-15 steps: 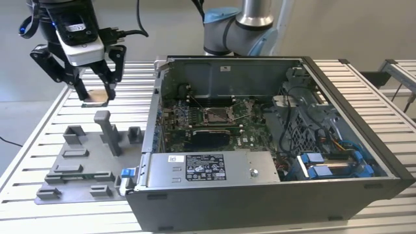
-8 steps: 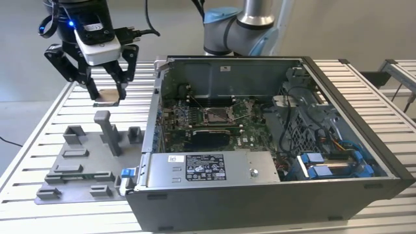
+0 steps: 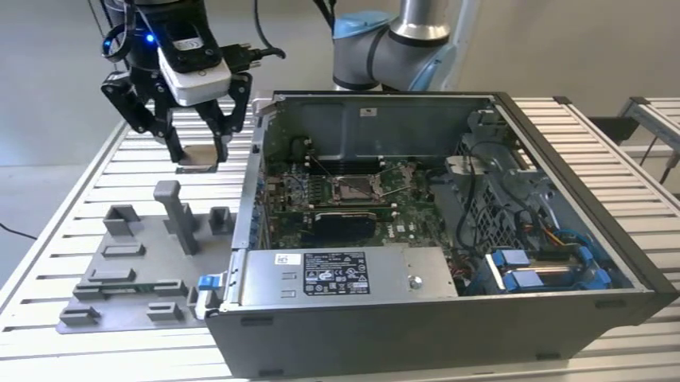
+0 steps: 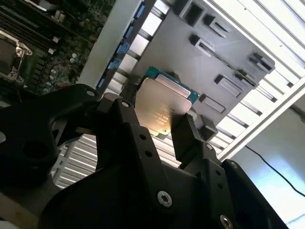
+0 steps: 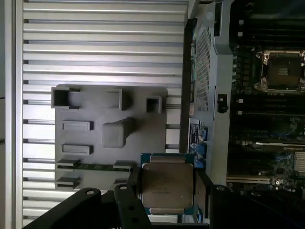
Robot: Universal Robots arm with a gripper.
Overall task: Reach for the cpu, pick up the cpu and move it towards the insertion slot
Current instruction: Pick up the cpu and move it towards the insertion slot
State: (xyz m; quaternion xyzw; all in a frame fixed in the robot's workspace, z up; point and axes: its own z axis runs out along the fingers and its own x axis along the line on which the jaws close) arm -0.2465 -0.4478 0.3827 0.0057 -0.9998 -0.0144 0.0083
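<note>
CPU (image 3: 199, 157) held in the gripper (image 3: 197, 153) — the black fingers close on two opposite edges of the thin square chip, which hangs flat and lifted clear of the slatted metal table (image 3: 127, 171). In both wrist views the chip's silvery top plate faces the cameras, with a green-blue rim showing along its edges (image 5: 167, 185) (image 4: 164, 107).

Below the gripper and a little toward the exterior view's bottom sits a grey fixture plate (image 3: 133, 274) carrying raised grey blocks and pockets; the tallest block (image 3: 173, 215) stands nearest beneath the held chip, apart from it.

Beside the gripper, toward the exterior view's right, lies an open computer case (image 3: 447, 239), its grey side wall (image 3: 253, 183) standing upright between the gripper and the motherboard (image 3: 318, 199) inside. The insertion slot (image 3: 356, 189) — a square metal-framed socket with thin wire levers — sits in the middle of the green board, well apart from the chip. It also appears in the first wrist view (image 5: 281, 71), past the case wall, with its dark centre exposed.

Within the case, cables and blue connectors (image 3: 531, 270) cluster on the side far from the gripper, and a metal box with a label (image 3: 340, 274) sits along the near edge. The robot arm's base (image 3: 393, 40) rises behind the case.
</note>
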